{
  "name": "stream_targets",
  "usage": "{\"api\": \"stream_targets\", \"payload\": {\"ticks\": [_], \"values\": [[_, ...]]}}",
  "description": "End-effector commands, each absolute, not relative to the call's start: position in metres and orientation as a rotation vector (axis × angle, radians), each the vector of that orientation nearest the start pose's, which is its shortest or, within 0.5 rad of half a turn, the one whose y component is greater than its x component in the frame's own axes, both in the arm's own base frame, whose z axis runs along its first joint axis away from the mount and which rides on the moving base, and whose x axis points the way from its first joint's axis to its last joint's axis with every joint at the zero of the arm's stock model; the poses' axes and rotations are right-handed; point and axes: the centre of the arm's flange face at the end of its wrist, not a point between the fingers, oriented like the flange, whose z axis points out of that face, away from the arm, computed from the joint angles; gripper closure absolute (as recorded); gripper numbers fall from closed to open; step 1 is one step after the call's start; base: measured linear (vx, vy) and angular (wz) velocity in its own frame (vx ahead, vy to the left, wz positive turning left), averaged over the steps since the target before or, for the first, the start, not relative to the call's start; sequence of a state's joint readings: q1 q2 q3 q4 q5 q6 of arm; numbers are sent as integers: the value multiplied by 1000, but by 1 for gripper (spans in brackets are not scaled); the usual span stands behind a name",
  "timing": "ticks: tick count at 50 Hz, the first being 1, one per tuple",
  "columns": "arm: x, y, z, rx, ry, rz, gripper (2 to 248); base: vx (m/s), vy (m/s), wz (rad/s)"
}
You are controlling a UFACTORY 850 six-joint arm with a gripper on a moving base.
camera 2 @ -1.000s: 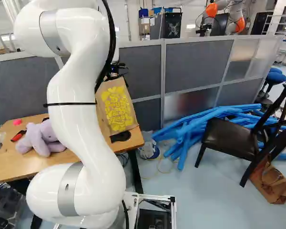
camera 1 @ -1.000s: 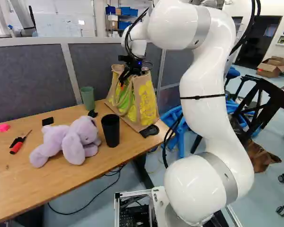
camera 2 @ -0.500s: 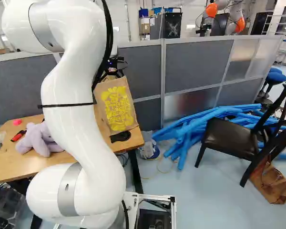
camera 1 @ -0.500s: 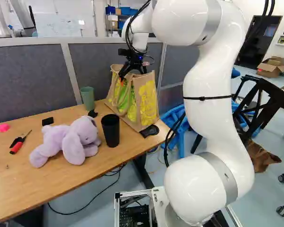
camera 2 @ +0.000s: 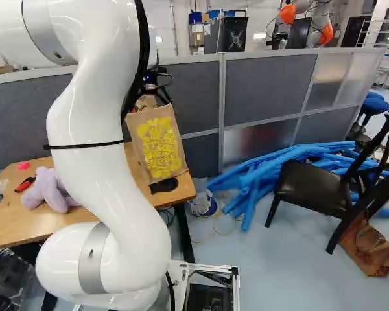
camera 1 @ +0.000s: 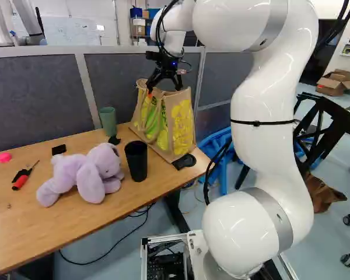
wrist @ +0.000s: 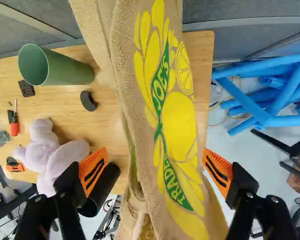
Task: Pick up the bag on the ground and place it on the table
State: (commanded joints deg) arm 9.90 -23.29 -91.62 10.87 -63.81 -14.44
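Standing under spread claw (camera 1: pixel 165 89): coarse burlap bag (camera 1: pixel 181 129).

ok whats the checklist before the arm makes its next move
1. Bag standing on table: ok
2. Bag well back from the table's edge: not ok, it stands near one end
3. Gripper open wider than the bag: ok, one finger each side
4. Handles free of the gripper: cannot tell
5. Black cup upright: ok
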Motion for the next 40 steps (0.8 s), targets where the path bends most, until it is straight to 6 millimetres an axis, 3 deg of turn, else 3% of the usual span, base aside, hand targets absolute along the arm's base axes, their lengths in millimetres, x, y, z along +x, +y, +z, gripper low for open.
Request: {"api": "stream_targets", "payload": {"ticks": [40], "values": [[578, 116, 676, -2912, -525, -281, 3, 0, 0, 0]]}}
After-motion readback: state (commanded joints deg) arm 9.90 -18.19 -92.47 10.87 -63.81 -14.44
